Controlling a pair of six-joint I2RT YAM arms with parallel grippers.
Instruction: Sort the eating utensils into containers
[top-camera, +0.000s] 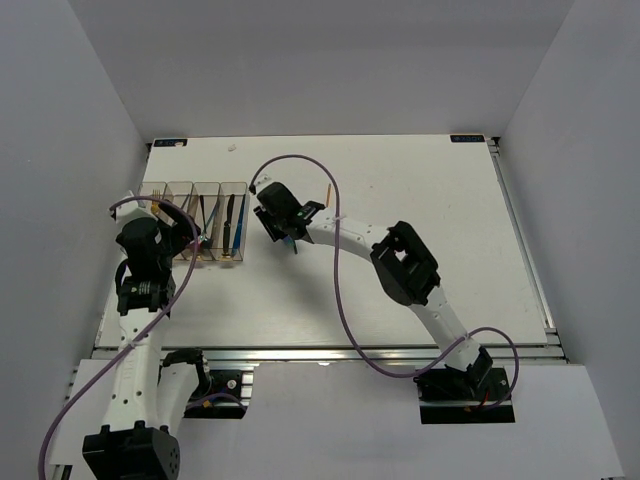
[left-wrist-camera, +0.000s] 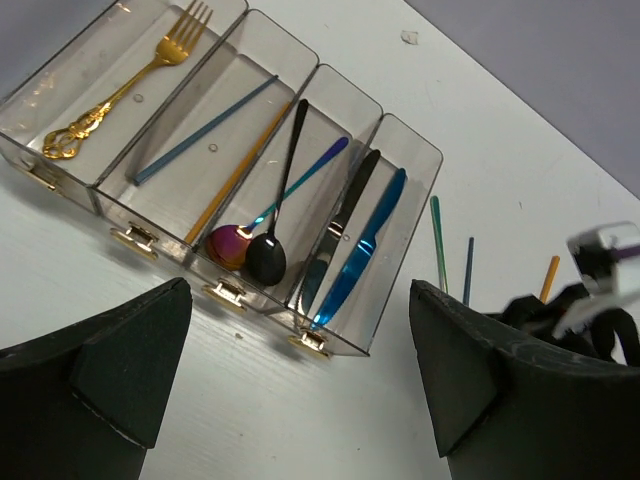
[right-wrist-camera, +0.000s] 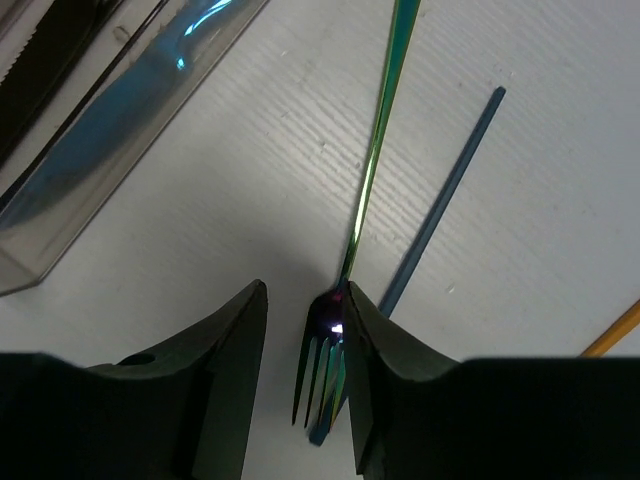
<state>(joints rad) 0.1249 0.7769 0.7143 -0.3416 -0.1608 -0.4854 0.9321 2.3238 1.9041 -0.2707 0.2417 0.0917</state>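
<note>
A: Teal fork (right-wrist-camera: 375, 170), blue stick (right-wrist-camera: 450, 180) and orange stick (right-wrist-camera: 615, 340) lie on the table (top-camera: 400, 290); seven utensils sit sorted in the containers (left-wrist-camera: 415, 130).

B: Right claw (right-wrist-camera: 303, 310) straddles the fork's tines, half-closed and not pinching yet. Left claw (left-wrist-camera: 300, 295) is spread wide and empty.

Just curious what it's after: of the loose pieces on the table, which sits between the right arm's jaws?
The shimmering green-teal fork: its tines sit between the jaws. The blue stick and orange stick nearby are plain rods.

One camera looked down from high behind me. My wrist cameras sat close, both seeing the bins (left-wrist-camera: 418, 175).
</note>
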